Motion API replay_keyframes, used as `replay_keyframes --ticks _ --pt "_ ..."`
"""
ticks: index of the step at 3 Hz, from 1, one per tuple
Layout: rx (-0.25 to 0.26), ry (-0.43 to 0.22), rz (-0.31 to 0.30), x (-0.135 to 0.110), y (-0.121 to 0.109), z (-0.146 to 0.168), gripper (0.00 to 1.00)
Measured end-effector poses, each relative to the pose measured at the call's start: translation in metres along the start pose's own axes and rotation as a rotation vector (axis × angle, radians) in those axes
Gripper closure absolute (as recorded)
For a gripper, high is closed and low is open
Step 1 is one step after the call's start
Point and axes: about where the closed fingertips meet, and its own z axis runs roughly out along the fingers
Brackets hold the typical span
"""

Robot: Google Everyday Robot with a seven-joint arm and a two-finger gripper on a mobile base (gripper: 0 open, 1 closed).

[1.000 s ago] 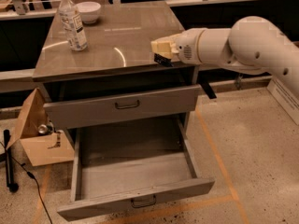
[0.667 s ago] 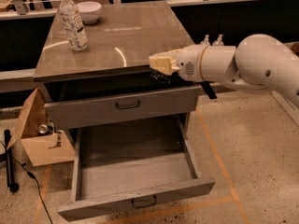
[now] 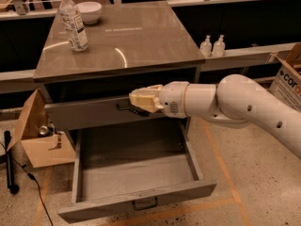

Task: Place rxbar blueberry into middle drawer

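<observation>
My gripper [image 3: 140, 102] is at the end of the white arm [image 3: 235, 102], which reaches in from the right. It hovers in front of the upper drawer [image 3: 84, 114], above the back of the open middle drawer [image 3: 141, 200]. The cream fingers [image 3: 146, 98] are shut on the rxbar blueberry [image 3: 138, 111]. Only a dark strip of the bar shows under them. The middle drawer is pulled fully out, its grey floor bare and its dark handle at the front.
A clear water bottle [image 3: 73, 22] and a white bowl [image 3: 88, 11] stand on the cabinet top. An open cardboard box [image 3: 42, 140] and a black cable [image 3: 9, 159] lie on the floor at left. Two small bottles [image 3: 211, 46] and a box [image 3: 289, 79] are at right.
The arm has moved down and to the left, from the cabinet top's right edge to in front of the upper drawer, over the open drawer.
</observation>
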Motion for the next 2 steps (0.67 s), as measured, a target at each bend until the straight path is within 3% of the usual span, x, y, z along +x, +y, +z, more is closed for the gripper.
replay_keyframes --ticks 2 --pt "0.025 0.01 -0.028 0.017 0.002 0.009 1.0"
